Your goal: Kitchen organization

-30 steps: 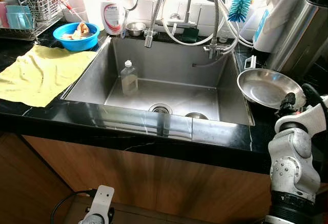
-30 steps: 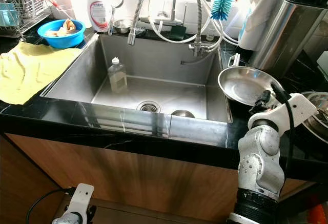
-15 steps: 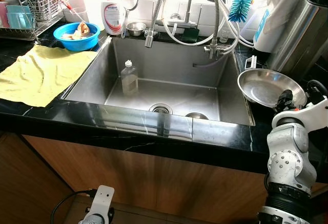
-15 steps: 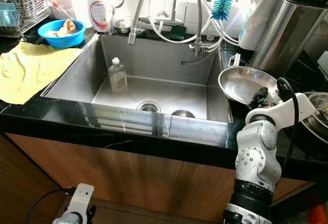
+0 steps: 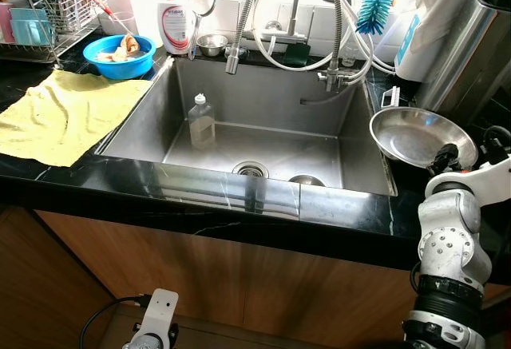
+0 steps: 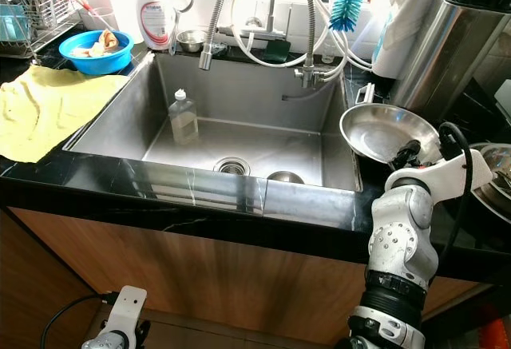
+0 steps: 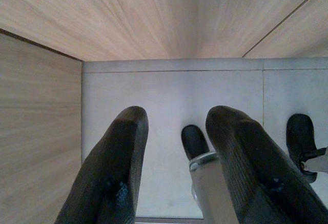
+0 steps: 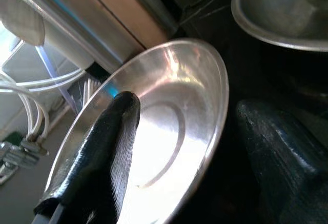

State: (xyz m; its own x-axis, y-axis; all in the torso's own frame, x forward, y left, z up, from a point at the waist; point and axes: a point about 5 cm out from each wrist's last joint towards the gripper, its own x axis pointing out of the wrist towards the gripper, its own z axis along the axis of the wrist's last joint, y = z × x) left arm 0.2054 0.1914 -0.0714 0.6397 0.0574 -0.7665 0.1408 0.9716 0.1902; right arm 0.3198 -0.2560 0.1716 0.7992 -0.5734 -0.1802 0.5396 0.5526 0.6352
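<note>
Plate (image 5: pixel 418 136): steel, light, stiff, slick; sits at sink's (image 5: pixel 263 117) 3 o'clock.
Right gripper (image 8: pixel 195 152): spread, astride rim; you should pinch there.
Left gripper (image 7: pixel 177 167): idle, parted.

Yellow cloth (image 5: pixel 64 113) on black counter (image 5: pixel 200 197); blue bottle brush (image 5: pixel 374 5) hanging by faucet hoses (image 5: pixel 319 21).

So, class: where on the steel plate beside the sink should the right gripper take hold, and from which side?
Grip the thin raised rim of the steel plate on its near right edge, coming from the robot's side. The plate is shallow and tilted up, so the rim is the only pinchable part. The right gripper already has one finger over the inside and one outside.
</note>
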